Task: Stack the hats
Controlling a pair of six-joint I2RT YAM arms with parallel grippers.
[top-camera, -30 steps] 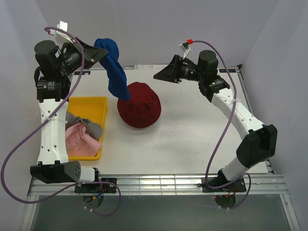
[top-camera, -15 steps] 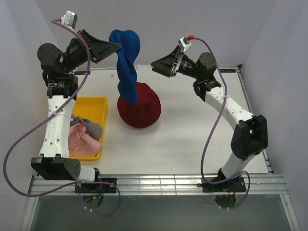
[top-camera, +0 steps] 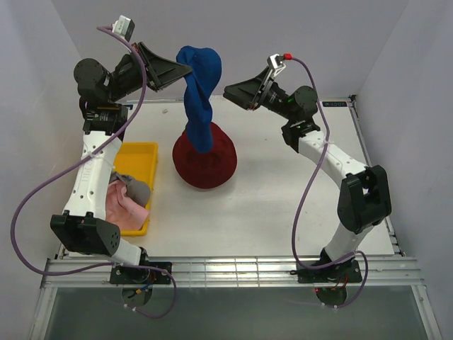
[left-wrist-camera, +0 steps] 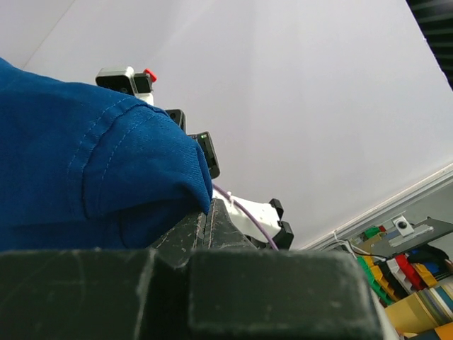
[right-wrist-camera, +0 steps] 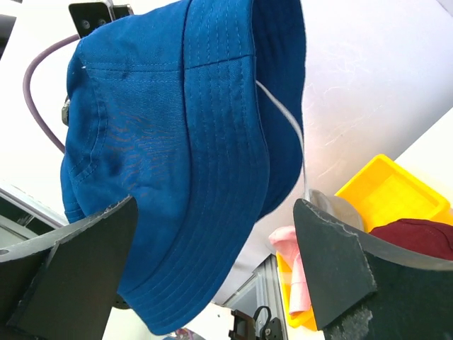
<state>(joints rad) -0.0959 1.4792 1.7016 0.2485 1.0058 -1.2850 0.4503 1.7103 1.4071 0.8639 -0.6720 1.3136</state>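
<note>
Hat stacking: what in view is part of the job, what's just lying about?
Job: navy blue hat (held by left gripper), dark red knit hat, grey hat, pink hat.
Lying about: yellow tray, holding the grey and pink hats.

I see navy hat (top-camera: pixel 198 106) hanging over dark red hat (top-camera: pixel 209 166), blocking straight drop onto it. From red hat: my left gripper (top-camera: pixel 190 69) crowds 11 o'clock, right gripper (top-camera: pixel 227 92) sits close beside hanging hat at 1. Yellow tray (top-camera: pixel 134 146) walls off 9. Open lanes over bare table (top-camera: pixel 283 205), 3 round to 6.
</note>
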